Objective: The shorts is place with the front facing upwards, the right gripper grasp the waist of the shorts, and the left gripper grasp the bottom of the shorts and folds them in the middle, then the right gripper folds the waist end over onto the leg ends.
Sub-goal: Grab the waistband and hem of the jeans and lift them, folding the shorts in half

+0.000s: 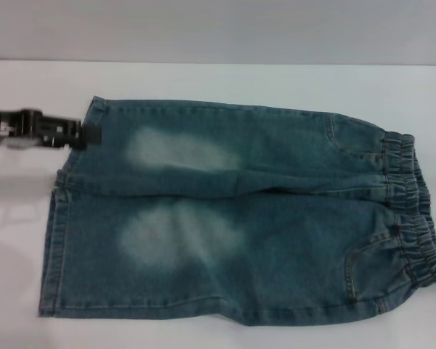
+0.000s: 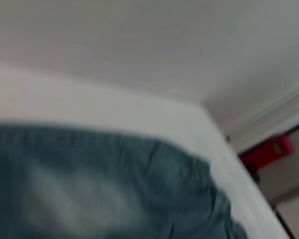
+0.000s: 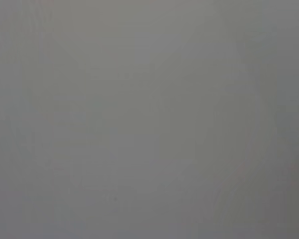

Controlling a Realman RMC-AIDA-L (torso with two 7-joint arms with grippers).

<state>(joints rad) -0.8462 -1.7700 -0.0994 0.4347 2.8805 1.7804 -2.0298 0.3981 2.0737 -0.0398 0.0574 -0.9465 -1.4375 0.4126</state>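
The denim shorts (image 1: 240, 211) lie spread flat, front up, on the white table (image 1: 225, 80), filling most of the head view. Their gathered elastic waistband (image 1: 410, 211) sits at the 3 o'clock side, and the hemmed leg ends (image 1: 58, 218) at the 9 o'clock side. One leg lies toward 12 o'clock and the other toward 6 o'clock, each with a pale faded thigh patch (image 1: 180, 151). A stitched pocket (image 1: 374, 265) shows near the waistband at about 4 o'clock.

The left gripper (image 1: 87, 135) reaches in from 9 o'clock, well above the table. Its dark tip hangs over the hem of the far leg about midway along that edge, around 10 o'clock of the garment. The fingers appear to overlap the hem edge, but whether they are apart or closed cannot be told from this angle. The near leg's hem lies apart from the tool, toward 7 o'clock of it.

The left wrist view looks along the denim (image 2: 104, 189), a blurred faded patch in the foreground, with the table edge (image 2: 224, 149) beyond it and a red object (image 2: 266, 152) off the table at 3 o'clock.

The right gripper is out of sight; its wrist view shows only a plain grey field
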